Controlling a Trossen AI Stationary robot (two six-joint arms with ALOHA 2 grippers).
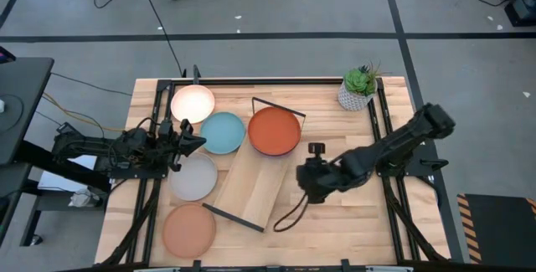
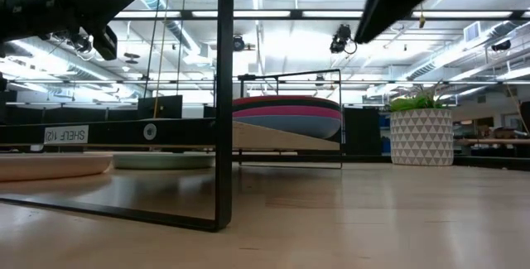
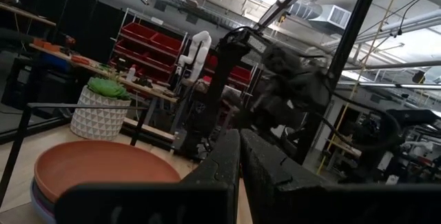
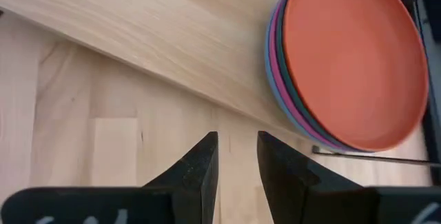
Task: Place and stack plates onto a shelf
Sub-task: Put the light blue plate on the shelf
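Note:
A stack of plates, orange [image 1: 274, 131] on top with teal, pink and blue rims under it [image 4: 279, 79], rests on the far end of the shelf board [image 1: 251, 184], which lies slantwise on the table. Cream [image 1: 193, 103], light blue [image 1: 223, 132], grey [image 1: 194, 176] and peach [image 1: 188, 230] plates lie flat on the table to its left. My left gripper [image 1: 199, 142] hovers shut and empty between the light blue and grey plates [image 3: 240, 158]. My right gripper [image 1: 303, 180] hangs above the table right of the shelf, its fingers a narrow gap apart [image 4: 238, 155], empty.
A white patterned plant pot [image 1: 357, 92] stands at the far right corner [image 2: 421, 135]. The shelf's black wire frames [image 1: 276, 109] [image 1: 233, 219] stand at its two ends; the near one rises close in the low view [image 2: 224, 95]. A dark cable [image 1: 289, 218] loops from the right arm's wrist.

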